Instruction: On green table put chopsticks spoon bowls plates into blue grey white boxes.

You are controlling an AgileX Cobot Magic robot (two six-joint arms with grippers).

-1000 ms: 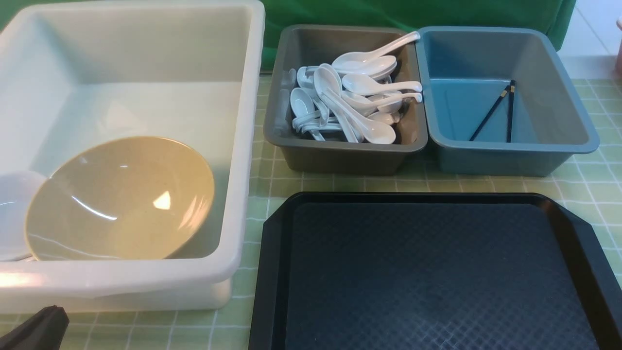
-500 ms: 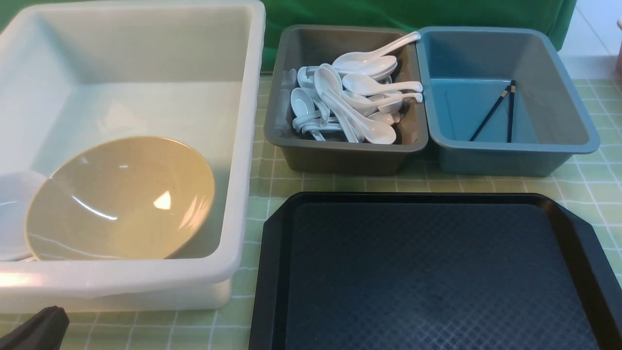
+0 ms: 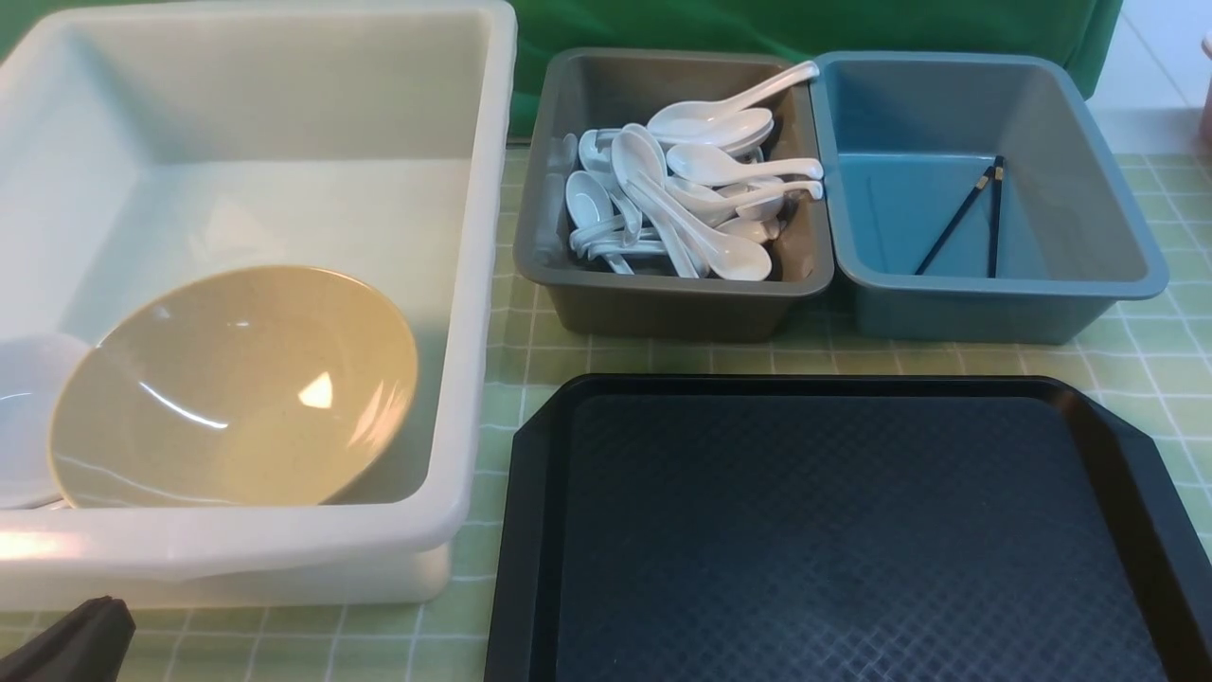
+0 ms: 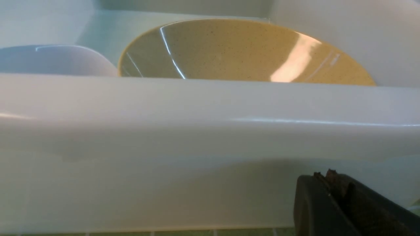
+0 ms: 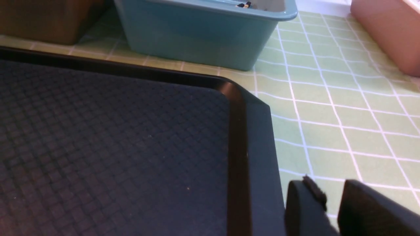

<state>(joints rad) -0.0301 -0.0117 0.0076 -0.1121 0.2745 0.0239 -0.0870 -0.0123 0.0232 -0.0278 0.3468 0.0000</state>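
Item 1, left gripper: black, jaws pressed together, gripping nothing, sitting low in the lower right of the left wrist view just outside the near wall of the large white plastic tub; its tip is showing at the lower left corner of the front view.

Item 2, right gripper: black, fingers standing slightly parted with a narrow gap, carrying nothing, hovering at the lower right of the right wrist view beside the corner of the black textured tray.

Item 3, wide glossy tan-olive bowl: leaning tilted inside the white tub, left of frame, next to 1 small white dish. Likely heavy, rigid, slick and breakable; the rim is offering the best hold.

Item 4, white ceramic spoons: lying heaped in the dark grey tub, upper centre. Smooth and chippable; handles suit pinching.

Item 5, thin black chopsticks: lying in the teal blue tub, upper right. Light, stiff, prone to rolling.

Item 6, pale green gridded table: carrying everything.

Change against the earlier front view: nothing is showing as moved.
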